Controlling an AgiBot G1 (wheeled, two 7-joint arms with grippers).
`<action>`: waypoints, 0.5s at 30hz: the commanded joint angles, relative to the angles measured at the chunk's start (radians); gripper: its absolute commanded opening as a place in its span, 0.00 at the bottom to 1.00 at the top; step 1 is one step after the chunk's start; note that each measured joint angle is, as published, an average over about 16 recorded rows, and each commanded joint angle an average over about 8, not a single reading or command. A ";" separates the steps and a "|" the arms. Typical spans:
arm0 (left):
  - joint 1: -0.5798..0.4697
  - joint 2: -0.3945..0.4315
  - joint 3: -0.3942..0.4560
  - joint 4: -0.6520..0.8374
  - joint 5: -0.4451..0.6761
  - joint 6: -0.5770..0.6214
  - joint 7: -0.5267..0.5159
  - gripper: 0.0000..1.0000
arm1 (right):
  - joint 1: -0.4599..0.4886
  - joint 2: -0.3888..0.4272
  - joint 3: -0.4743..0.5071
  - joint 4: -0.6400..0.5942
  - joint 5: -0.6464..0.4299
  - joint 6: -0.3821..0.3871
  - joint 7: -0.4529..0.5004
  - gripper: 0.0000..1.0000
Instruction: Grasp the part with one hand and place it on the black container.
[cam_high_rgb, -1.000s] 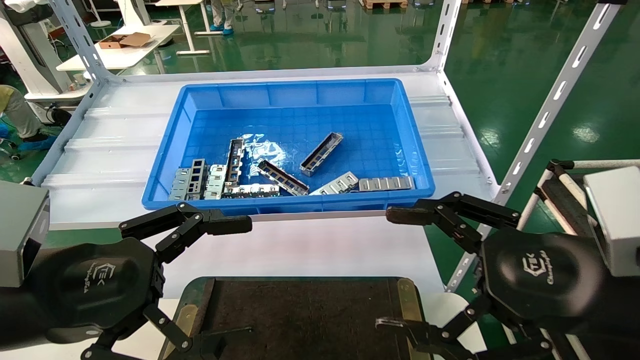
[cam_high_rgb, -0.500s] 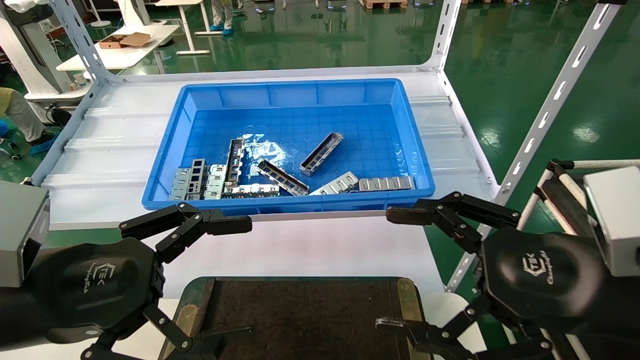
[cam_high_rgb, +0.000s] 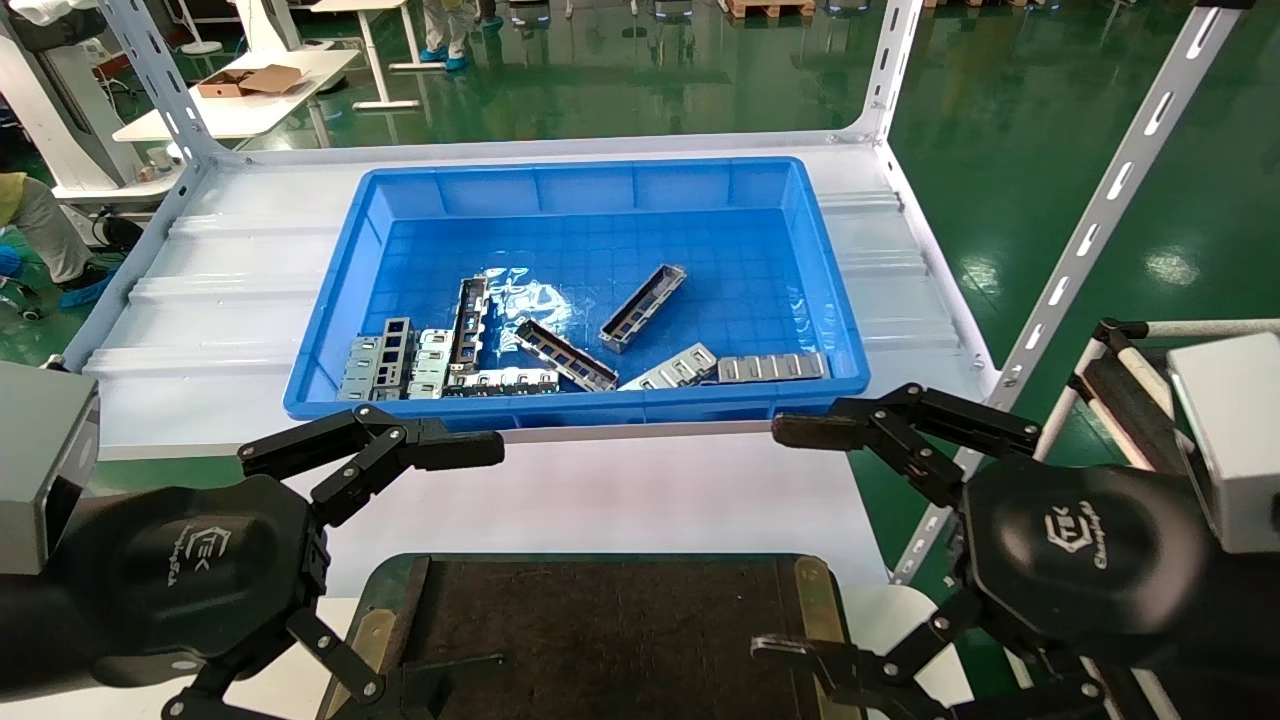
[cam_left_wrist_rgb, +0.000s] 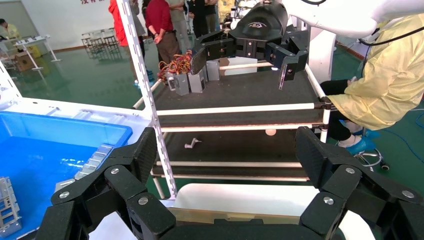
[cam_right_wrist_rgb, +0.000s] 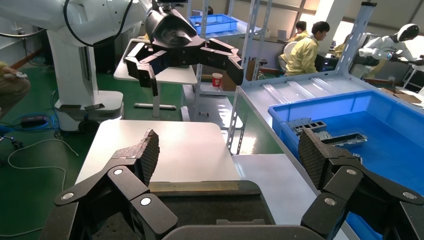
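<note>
Both arms hang level on either side of the black container (cam_high_rgb: 600, 630), ahead of any pick. The left gripper (cam_high_rgb: 420, 570) and the right gripper (cam_high_rgb: 800, 545) have their fingers spread wide and hold nothing, each aimed inward across the tray. The part (cam_high_rgb: 643, 307), a silver trough lying at a slant, rests alone on the floor of the blue bin (cam_high_rgb: 330, 290), beyond both grippers and nearer the right one. It lies apart from the other metal pieces bunched along the bin's near wall, which should leave room for a clean grip.
</note>
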 joint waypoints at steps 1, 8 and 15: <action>0.000 0.000 0.000 0.000 0.000 0.000 0.000 1.00 | 0.000 0.000 0.000 0.000 0.000 0.000 0.000 1.00; 0.000 0.000 0.000 0.000 0.000 0.000 0.000 1.00 | 0.000 0.000 0.000 0.000 0.000 0.000 0.000 1.00; 0.000 0.000 0.000 0.000 0.000 0.000 0.000 1.00 | 0.000 0.000 0.000 0.000 0.000 0.000 0.000 1.00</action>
